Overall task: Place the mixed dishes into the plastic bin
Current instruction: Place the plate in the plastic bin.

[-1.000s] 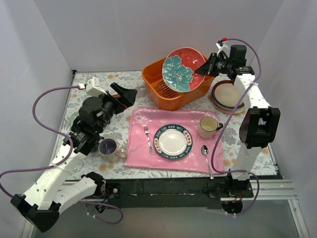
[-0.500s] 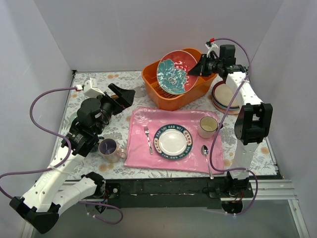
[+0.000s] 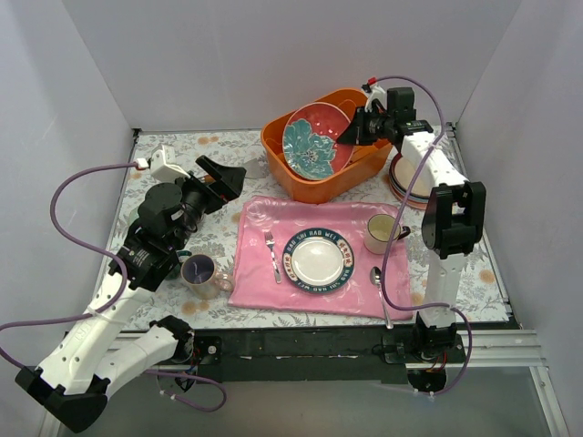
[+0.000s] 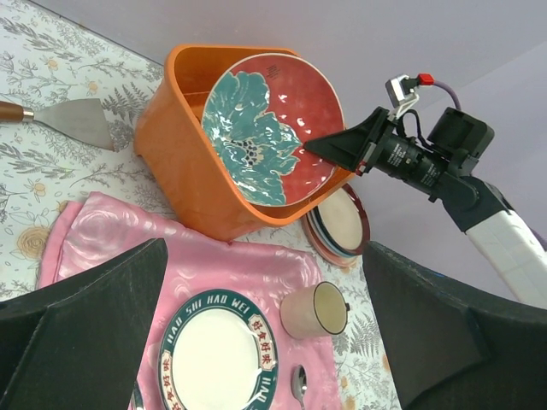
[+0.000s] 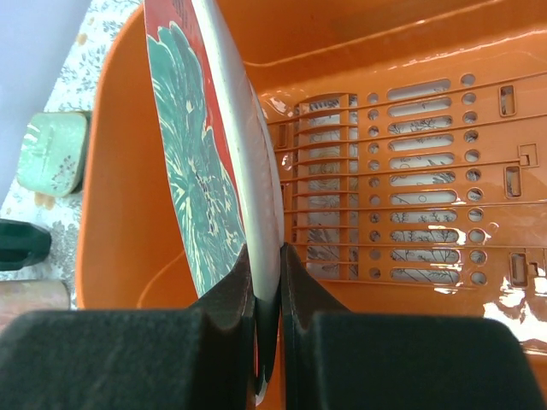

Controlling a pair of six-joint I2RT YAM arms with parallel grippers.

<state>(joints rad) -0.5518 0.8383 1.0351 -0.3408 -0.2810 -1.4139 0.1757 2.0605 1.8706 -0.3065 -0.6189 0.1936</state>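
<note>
My right gripper (image 3: pixel 352 134) (image 5: pixel 267 266) is shut on the rim of the teal floral plate (image 3: pixel 311 143) (image 4: pixel 261 128) (image 5: pixel 198 171). The plate stands on edge, tilted, inside the orange plastic bin (image 3: pixel 305 188) (image 4: pixel 184 175) (image 5: pixel 410 51), above its ribbed floor. My left gripper (image 3: pixel 224 173) (image 4: pixel 265 249) hangs open and empty over the table's left side. A stack of round plates (image 3: pixel 412 182) (image 4: pixel 340 224) sits right of the bin, partly hidden by my right arm. A lavender-lined mug (image 3: pixel 200 271) stands at the front left. A pale mint dish (image 5: pixel 51 154) and something dark green (image 5: pixel 19 243) show just outside the bin's wall.
On the pink cloth (image 3: pixel 264 214) lie a white plate with a dark lettered rim (image 3: pixel 317 259) (image 4: pixel 218 350), a fork (image 3: pixel 271 255), a spoon (image 3: pixel 380 284) and a cream mug (image 3: pixel 383 233) (image 4: pixel 314 309). A spatula (image 3: pixel 256 167) (image 4: pixel 81 120) lies left of the bin.
My right gripper has carried the teal floral plate leftward and down, from above the bin's right rim into the bin. The left arm has barely moved.
</note>
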